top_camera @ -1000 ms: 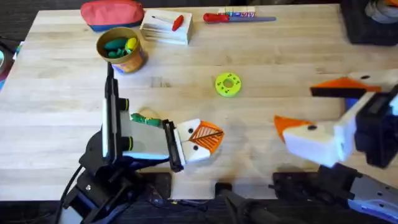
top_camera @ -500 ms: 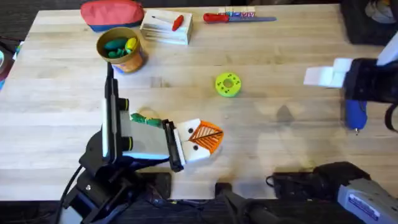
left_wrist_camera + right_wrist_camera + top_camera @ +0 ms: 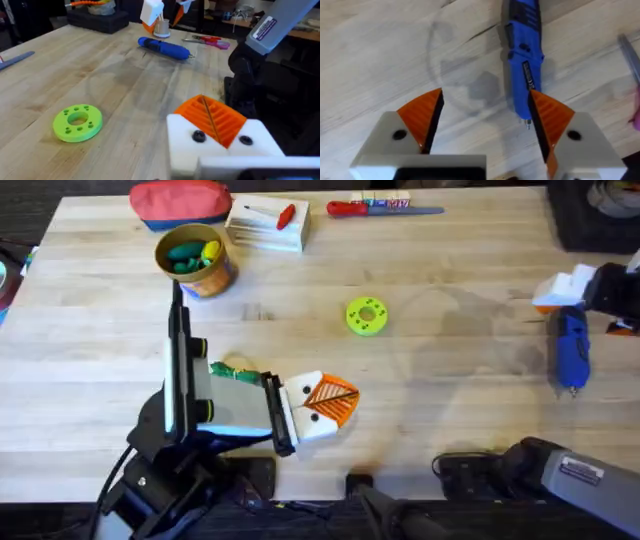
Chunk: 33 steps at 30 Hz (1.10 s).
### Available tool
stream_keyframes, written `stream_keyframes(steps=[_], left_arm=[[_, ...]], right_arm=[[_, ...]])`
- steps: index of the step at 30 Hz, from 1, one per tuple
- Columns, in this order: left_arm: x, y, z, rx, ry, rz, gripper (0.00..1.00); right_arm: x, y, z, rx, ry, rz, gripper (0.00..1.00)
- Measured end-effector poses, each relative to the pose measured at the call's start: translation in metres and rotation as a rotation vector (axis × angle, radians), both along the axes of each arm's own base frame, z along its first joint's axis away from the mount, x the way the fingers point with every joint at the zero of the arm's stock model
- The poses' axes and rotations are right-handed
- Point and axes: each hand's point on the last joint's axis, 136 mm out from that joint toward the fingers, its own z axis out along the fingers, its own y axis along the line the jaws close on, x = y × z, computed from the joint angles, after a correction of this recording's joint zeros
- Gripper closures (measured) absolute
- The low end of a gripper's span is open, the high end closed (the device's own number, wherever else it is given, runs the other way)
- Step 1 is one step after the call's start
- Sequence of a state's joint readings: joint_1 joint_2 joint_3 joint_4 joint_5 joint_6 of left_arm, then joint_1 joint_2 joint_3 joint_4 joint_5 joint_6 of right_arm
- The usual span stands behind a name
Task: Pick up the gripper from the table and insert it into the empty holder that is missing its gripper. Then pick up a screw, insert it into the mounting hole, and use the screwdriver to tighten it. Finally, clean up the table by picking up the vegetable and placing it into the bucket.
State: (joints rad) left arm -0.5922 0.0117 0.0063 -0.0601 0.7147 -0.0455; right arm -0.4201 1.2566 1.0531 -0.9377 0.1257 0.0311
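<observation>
Lying on the light wooden table (image 3: 450, 410) at its right edge: the blue screwdriver (image 3: 572, 350). Hovering over it, spread wide and grasping nothing: the right gripper (image 3: 485, 120). Probably reaching for the tool; next, lowering and centring. Left gripper (image 3: 325, 405): shut, empty and idle.

Your right arm swung out to the bench's far right edge.

A second ago your right tool (image 3: 585, 285) hung high and near the camera; now it sits spread wide, just beside the blue screwdriver (image 3: 572, 350) uncovered there.
</observation>
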Motion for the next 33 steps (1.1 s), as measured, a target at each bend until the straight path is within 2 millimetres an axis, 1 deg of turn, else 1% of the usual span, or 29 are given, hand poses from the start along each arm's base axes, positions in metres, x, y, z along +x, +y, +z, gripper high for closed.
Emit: stream_keyframes(steps=[8,11,18,22,30,33], left_arm=[[0.000,0.000,0.000,0.000,0.000,0.000,0.994],[0.000,0.000,0.000,0.000,0.000,0.000,0.994],[0.000,0.000,0.000,0.000,0.000,0.000,0.994],[0.000,0.000,0.000,0.000,0.000,0.000,0.994],[0.000,0.000,0.000,0.000,0.000,0.000,0.994],[0.000,0.000,0.000,0.000,0.000,0.000,0.994]], right_arm=[[0.012,-0.046,-0.008,-0.068,-0.023,0.012,0.010],[0.015,-0.056,-0.016,-0.080,-0.008,0.044,0.010],[0.023,-0.062,-0.045,-0.084,0.089,0.215,0.010],[0.028,-0.065,-0.063,-0.075,0.130,0.278,0.010],[0.021,-0.071,-0.099,0.011,0.191,0.286,0.010],[0.022,-0.073,-0.106,0.046,0.171,0.272,0.010]])
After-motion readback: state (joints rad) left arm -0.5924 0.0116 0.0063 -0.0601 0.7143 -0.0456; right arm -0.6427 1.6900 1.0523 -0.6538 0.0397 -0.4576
